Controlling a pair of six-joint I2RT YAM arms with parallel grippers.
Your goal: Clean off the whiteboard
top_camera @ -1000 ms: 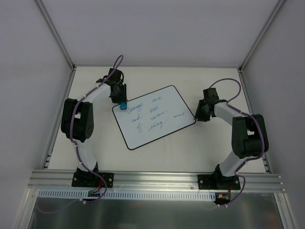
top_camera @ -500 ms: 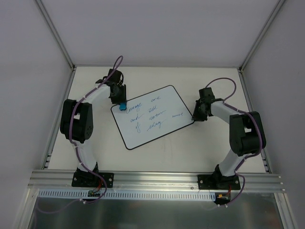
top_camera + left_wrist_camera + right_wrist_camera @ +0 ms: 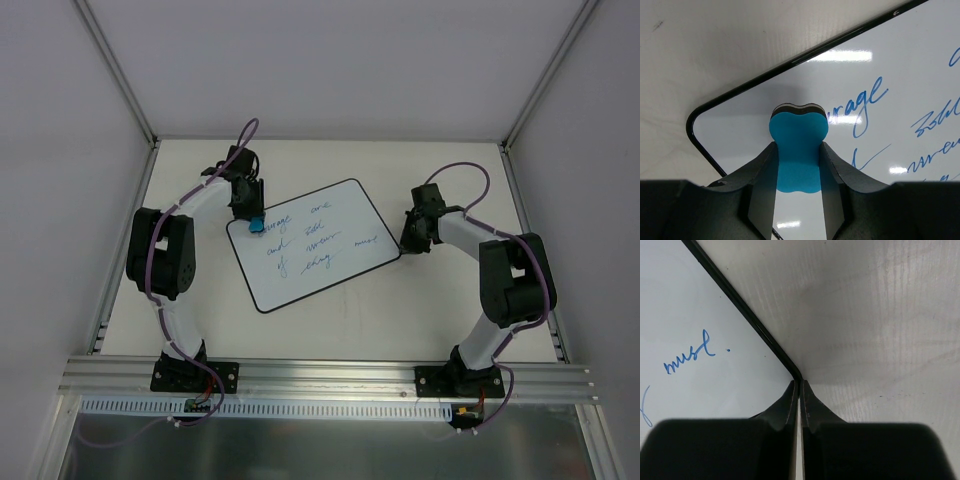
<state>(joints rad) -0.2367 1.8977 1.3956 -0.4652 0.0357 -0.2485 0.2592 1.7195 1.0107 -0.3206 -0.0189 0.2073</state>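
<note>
The whiteboard (image 3: pixel 312 247) lies tilted on the cream table, with several lines of blue handwriting on it. My left gripper (image 3: pixel 253 221) is shut on a small blue eraser (image 3: pixel 256 227) and holds it on the board's far left corner. In the left wrist view the eraser (image 3: pixel 798 137) sits between the fingers (image 3: pixel 761 185) on the board (image 3: pixel 900 65), just left of the first word. My right gripper (image 3: pixel 404 244) is shut and empty, its tips against the board's right corner. In the right wrist view its tips (image 3: pixel 800 385) touch the black border of the board (image 3: pixel 700 315).
The table (image 3: pixel 450 180) is walled by white panels with metal posts at the back corners. An aluminium rail (image 3: pixel 320 375) runs along the near edge by the arm bases. Bare tabletop (image 3: pixel 875 315) lies to the right of the board.
The right gripper has moved left with its tips at the board's corner, and the whiteboard has slid left with it. The left gripper and eraser have barely moved.
</note>
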